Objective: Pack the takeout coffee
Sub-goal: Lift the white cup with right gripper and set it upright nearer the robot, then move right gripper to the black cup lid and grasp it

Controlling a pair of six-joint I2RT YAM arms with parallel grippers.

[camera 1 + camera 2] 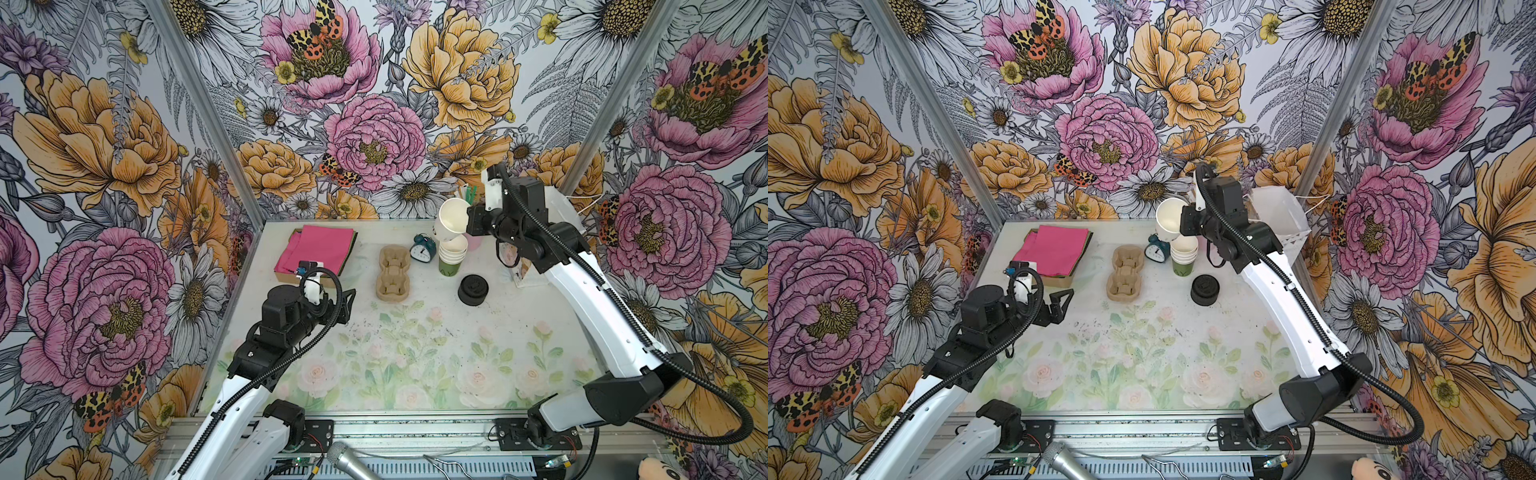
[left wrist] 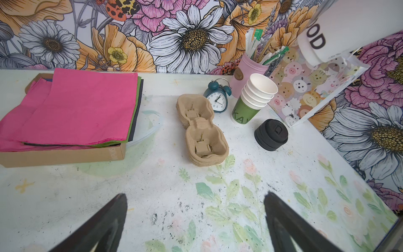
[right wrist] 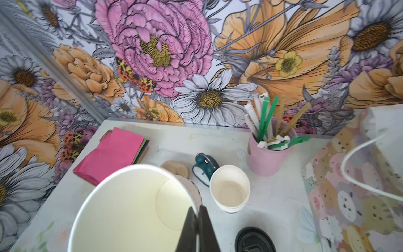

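Observation:
The takeout coffee's white paper cup (image 1: 451, 218) (image 1: 1168, 220) hangs tilted in the air above the stack of nested cups (image 1: 452, 253), its mouth open and empty. My right gripper (image 1: 468, 216) (image 3: 198, 208) is shut on the cup's rim (image 3: 130, 207), one finger inside the wall and one outside. The squat pile of black lids (image 1: 473, 289) (image 3: 255, 240) sits on the table in front of the stack. My left gripper (image 1: 349, 301) (image 2: 195, 194) hovers open over bare table at the left, with nothing between its fingers.
A brown pulp cup carrier (image 1: 392, 272) lies mid-table beside a teal alarm clock (image 1: 422, 248). Pink napkins on a cardboard box (image 1: 320, 249) fill the back left. A pink pot of stirrers (image 3: 268, 152) and an animal-print gift bag (image 2: 305, 87) stand at the back right.

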